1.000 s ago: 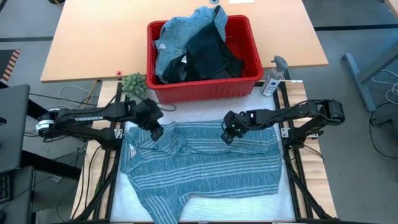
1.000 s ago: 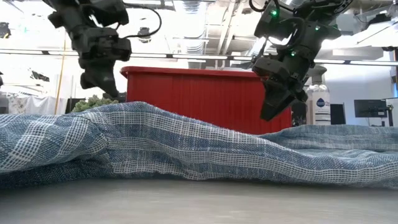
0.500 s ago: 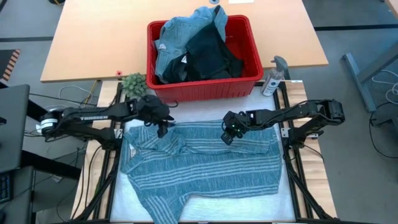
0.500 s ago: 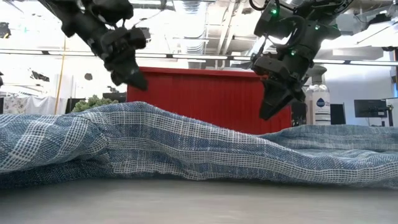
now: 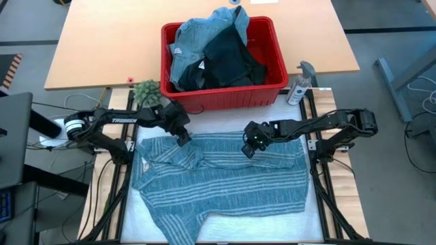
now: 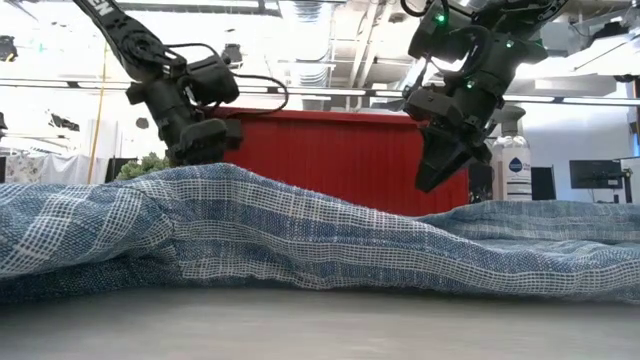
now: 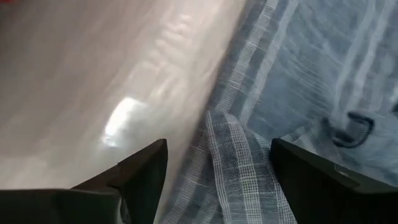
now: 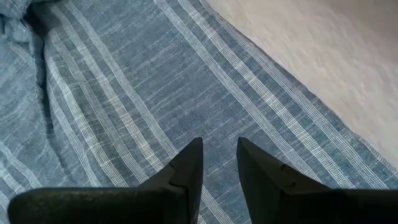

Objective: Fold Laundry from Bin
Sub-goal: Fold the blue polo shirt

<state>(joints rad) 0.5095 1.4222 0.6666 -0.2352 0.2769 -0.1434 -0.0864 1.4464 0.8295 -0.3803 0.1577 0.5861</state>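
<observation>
The blue-grey white-striped shirt (image 5: 225,177) lies spread on the white table top. Behind it stands the red bin (image 5: 225,96), holding more laundry (image 5: 211,54): light blue and dark pieces. My left gripper (image 5: 182,138) is open and low over the shirt's far left edge (image 7: 233,149), one finger on either side of a folded strip of it. My right gripper (image 5: 250,149) hangs a little above the shirt's far edge (image 8: 124,93), its fingers a narrow gap apart with nothing between them. My left gripper's open fingers (image 7: 143,177) slant down from the table's left side and straddle the shirt's far edge. The shirt's ridge hides the tips in the low view, so I cannot tell whether they touch the cloth.
A spray bottle (image 5: 298,85) stands right of the bin, and a small green plant (image 5: 146,90) stands left of it. The black table frame (image 5: 320,184) runs along both sides of the white top. A bare strip of table lies between shirt and bin.
My left gripper has moved toward the table's right and far edge and come down onto the shirt's far edge, and its fingers have opened wide. The shirt lies as before.
</observation>
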